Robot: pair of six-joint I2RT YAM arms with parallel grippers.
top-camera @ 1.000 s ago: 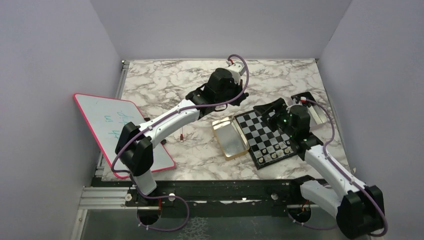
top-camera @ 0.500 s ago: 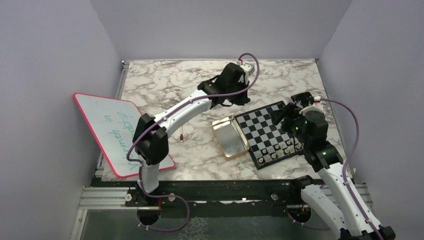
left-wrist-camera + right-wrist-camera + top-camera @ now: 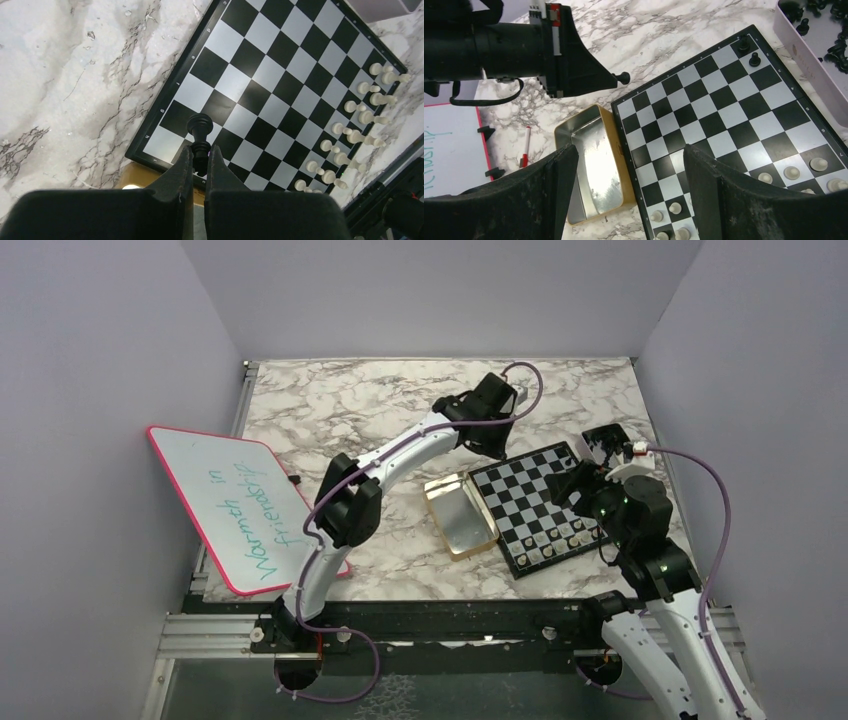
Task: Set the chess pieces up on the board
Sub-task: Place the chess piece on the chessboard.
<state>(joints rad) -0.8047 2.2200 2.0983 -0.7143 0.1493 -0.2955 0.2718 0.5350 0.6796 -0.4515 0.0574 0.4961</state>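
Left claw point(image 3: 200, 152) is clamped on a black chessman point(image 3: 199, 125) above the far-left corner of the board point(image 3: 525, 502), beside a gold tin point(image 3: 460, 520). White pieces point(image 3: 548, 538) fill its near rows. Right claw point(image 3: 628, 150) hangs wide open, empty, over the board.

There is one board point(image 3: 724, 115) with two black chess pieces point(image 3: 754, 59) and over a dozen white ones point(image 3: 355, 136) on it, one gold tin point(image 3: 594, 165) and one whiteboard point(image 3: 235, 505).

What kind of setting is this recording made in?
Most likely a robotics lab test cell: a marble-patterned table boxed in by plain lavender walls, a left arm and right arm mounted at a metal rail, and a small chessboard laid out.
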